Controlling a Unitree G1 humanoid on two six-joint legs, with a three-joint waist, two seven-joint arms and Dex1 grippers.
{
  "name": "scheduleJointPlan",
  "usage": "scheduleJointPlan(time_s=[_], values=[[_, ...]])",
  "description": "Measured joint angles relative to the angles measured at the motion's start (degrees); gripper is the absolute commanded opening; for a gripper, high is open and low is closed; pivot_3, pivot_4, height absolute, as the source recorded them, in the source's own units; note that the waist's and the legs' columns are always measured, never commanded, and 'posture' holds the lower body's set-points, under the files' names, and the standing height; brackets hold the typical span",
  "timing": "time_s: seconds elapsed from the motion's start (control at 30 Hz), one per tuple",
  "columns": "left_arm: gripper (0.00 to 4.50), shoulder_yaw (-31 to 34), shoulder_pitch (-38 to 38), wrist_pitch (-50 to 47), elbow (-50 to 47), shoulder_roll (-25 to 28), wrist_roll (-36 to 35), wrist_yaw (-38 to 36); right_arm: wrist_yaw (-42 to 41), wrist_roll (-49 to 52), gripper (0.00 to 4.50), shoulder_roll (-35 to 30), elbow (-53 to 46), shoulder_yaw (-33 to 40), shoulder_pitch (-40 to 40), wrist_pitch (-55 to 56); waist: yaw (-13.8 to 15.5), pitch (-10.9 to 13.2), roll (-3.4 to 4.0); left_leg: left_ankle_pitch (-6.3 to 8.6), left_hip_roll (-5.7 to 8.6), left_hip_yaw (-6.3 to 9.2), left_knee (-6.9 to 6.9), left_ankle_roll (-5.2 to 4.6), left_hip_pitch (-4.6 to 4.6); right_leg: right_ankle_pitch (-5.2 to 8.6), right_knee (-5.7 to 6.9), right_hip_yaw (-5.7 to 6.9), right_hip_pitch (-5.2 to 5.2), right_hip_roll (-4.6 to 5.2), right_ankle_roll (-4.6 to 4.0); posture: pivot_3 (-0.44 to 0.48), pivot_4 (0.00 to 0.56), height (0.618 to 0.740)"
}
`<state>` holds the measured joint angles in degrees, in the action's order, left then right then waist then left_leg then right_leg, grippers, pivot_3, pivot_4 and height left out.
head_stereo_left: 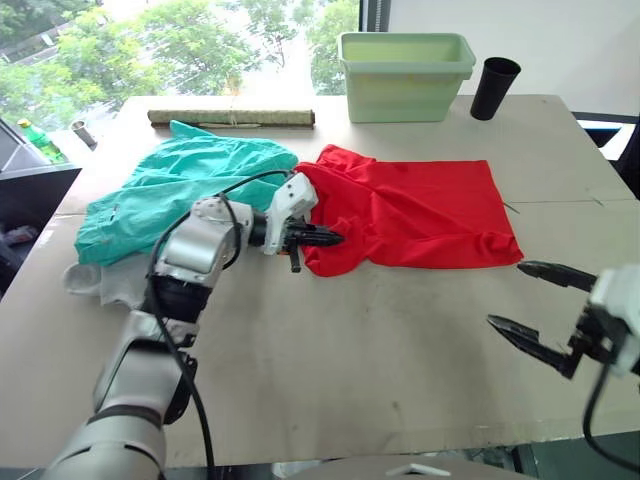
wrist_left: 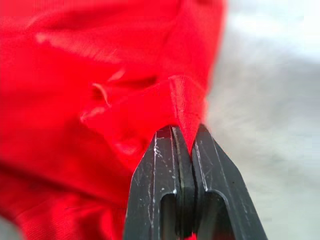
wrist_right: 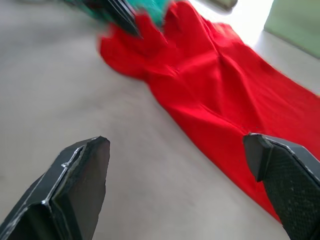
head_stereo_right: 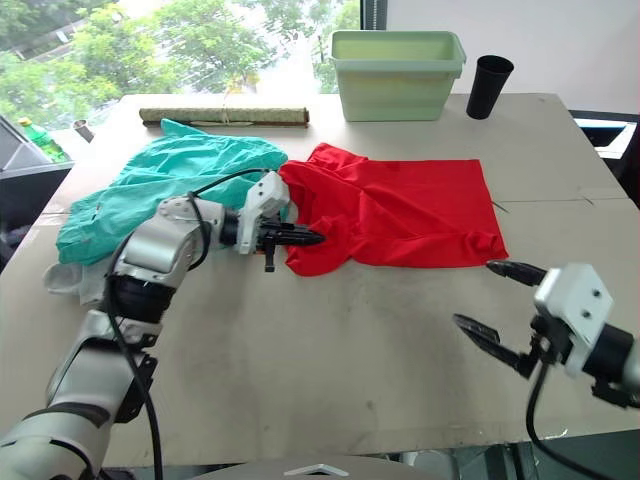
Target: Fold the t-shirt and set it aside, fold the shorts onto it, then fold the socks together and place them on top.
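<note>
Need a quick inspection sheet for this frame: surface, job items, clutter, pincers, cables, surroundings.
Surface: tan table, near half bare.
Job's things: t-shirt spread flat at centre, its left edge bunched; shorts crumpled to its left, touching it; socks lie at the near edge of the shorts, partly behind the left arm.
Clutter: green bin, black cup and a rolled mat along the far edge.
Grippers: left pincer shut on a fold of the t-shirt; right pincer open above bare table.
Cables: black cable looping over the left arm.
Surroundings: window with trees behind the table.
</note>
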<state>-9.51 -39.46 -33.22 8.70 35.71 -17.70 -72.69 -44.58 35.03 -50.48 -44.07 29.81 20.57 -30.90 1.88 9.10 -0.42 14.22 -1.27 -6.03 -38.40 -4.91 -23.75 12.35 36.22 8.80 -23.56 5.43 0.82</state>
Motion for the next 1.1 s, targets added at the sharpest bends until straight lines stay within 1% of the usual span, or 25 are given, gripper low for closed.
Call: scheduleJointPlan(time_s=[0.07,0.13,0.23,0.27,0.33,0.43,0.5,0.6,0.67,0.7,0.73,0.8,0.87,0.9,1.03,1.1], values=[[0.04,1.71,2.65,-1.41,-4.74,1.76,-2.81,-1.21,0.35,-3.04,4.5,-4.23,4.25,-3.25,-4.04,-1.83,-0.2,0.0,0.0,0.0,0.01,0.0,0.01,0.0,0.01,0.02,0.01,0.0,0.01,0.02,-0.03,0.0,0.15,0.727],[0.04,2.81,4.54,-2.4,-7.76,2.85,-4.48,-1.47,0.69,-5.57,4.5,-6.87,8.76,-6.69,-8.72,-2.91,-0.31,0.0,0.0,-0.01,0.01,0.0,0.01,0.01,0.01,0.03,0.02,0.02,0.0,0.03,-0.06,0.0,0.15,0.727],[0.04,4.27,8.33,-3.37,-11.7,3.93,-5.52,-0.15,1.28,-11.61,4.5,-9.58,19.35,-16.03,-20.99,-3.58,-0.68,0.01,0.03,-0.01,0.03,-0.01,0.01,0.01,0.01,0.02,0.02,0.02,0.0,0.03,-0.03,0.0,0.15,0.727],[0.04,4.54,9.32,-3.71,-12.69,3.89,-5.63,0.89,1.3,-13.91,4.5,-9.56,23.87,-19.7,-25.76,-3.9,-0.69,0.01,0.02,-0.02,0.03,0.0,0.01,0.01,-0.01,0.0,0.04,0.03,-0.01,0.03,0.0,0.0,0.15,0.727],[0.04,4.75,10.24,-4.01,-13.77,3.73,-5.97,2.43,1.24,-15.91,4.5,-8.33,29.16,-23.99,-31.64,-4.6,-0.69,0.02,0.0,-0.02,0.04,-0.01,0.02,0.02,-0.02,-0.03,0.05,0.04,-0.01,0.03,0.04,0.0,0.15,0.727],[0.04,4.68,11.04,-4.14,-15.99,3.11,-6.22,4.58,1.09,-16.6,4.5,-3.76,36.98,-28.89,-40.67,-8.68,-1.01,0.03,0.0,-0.04,0.04,-0.04,0.0,0.04,-0.02,-0.05,0.07,0.03,0.0,0.01,0.04,0.0,0.15,0.727],[0.04,4.59,11.46,-4.17,-17.3,2.9,-6.34,5.71,0.39,-16.61,4.5,-2.43,40.45,-30.56,-43.9,-10.66,-0.94,0.04,0.02,-0.05,0.04,-0.05,0.0,0.05,0.0,-0.06,0.1,0.03,0.01,0.02,0.01,0.0,0.15,0.727],[0.0,4.73,12.73,-5.02,-18.98,2.91,-6.88,7.37,-1.54,-16.77,3.67,-1.65,45.41,-32.08,-47.63,-12.69,-0.96,0.03,0.03,-0.05,0.05,-0.07,0.0,0.05,0.0,-0.06,0.1,0.03,0.01,0.02,0.02,0.0,0.15,0.727],[0.0,4.8,13.89,-5.38,-20.29,2.93,-7.32,8.34,-3.17,-17.78,2.62,-1.33,49.12,-34.05,-50.36,-12.75,-1.12,0.03,0.03,-0.05,0.04,-0.1,0.0,0.05,0.02,-0.05,0.1,0.01,0.01,0.02,0.05,0.0,0.15,0.727],[0.0,4.77,14.21,-5.49,-20.87,2.91,-7.4,8.64,-3.76,-18.18,2.48,-1.32,50.0,-34.51,-50.85,-12.72,-1.13,0.03,0.03,-0.05,0.04,-0.1,0.0,0.05,0.02,-0.05,0.11,0.01,0.0,0.02,0.05,0.0,0.15,0.727],[0.0,4.85,14.77,-5.75,-21.66,2.94,-7.66,9.19,-4.71,-18.66,1.93,-1.31,51.23,-35.41,-51.57,-12.57,-1.12,0.03,0.03,-0.05,0.04,-0.1,0.0,0.05,0.04,-0.05,0.13,0.01,0.0,0.02,0.05,0.0,0.15,0.727],[0.0,4.87,15.17,-6.2,-22.0,2.94,-8.4,9.88,-5.98,-19.08,1.23,-0.78,52.44,-36.04,-52.04,-12.35,-1.04,0.03,0.03,-0.05,0.03,-0.09,0.0,0.06,0.04,-0.04,0.18,0.01,0.0,0.03,0.05,0.0,0.15,0.727],[0.0,4.89,15.42,-6.29,-22.37,2.97,-8.59,10.57,-7.09,-19.06,0.19,-0.42,52.83,-36.07,-52.21,-12.09,-1.05,0.03,0.04,-0.05,0.04,-0.1,0.0,0.06,0.04,-0.04,0.22,0.01,-0.01,0.05,0.06,0.0,0.15,0.727],[0.0,4.89,15.5,-6.29,-22.48,2.98,-8.61,10.6,-7.25,-19.05,0.08,-0.42,52.83,-36.07,-52.21,-12.06,-1.06,0.03,0.04,-0.05,0.04,-0.1,0.0,0.06,0.04,-0.04,0.22,0.01,-0.01,0.05,0.06,0.0,0.15,0.727],[0.0,5.12,16.95,-6.09,-23.29,3.16,-9.22,11.05,-7.82,-18.54,0.08,-0.43,51.13,-35.11,-51.09,-12.09,-1.06,0.03,0.05,-0.06,0.03,-0.09,0.0,0.07,0.05,-0.04,0.22,0.01,-0.01,0.05,0.05,0.0,0.15,0.727],[0.0,6.59,19.58,-5.05,-24.31,3.72,-9.87,10.94,-7.94,-15.32,0.08,-0.47,45.9,-30.47,-46.72,-14.21,-1.01,0.03,0.06,-0.06,0.03,-0.09,0.01,0.09,0.03,-0.08,0.23,0.01,-0.03,0.07,-0.02,0.0,0.15,0.727]])
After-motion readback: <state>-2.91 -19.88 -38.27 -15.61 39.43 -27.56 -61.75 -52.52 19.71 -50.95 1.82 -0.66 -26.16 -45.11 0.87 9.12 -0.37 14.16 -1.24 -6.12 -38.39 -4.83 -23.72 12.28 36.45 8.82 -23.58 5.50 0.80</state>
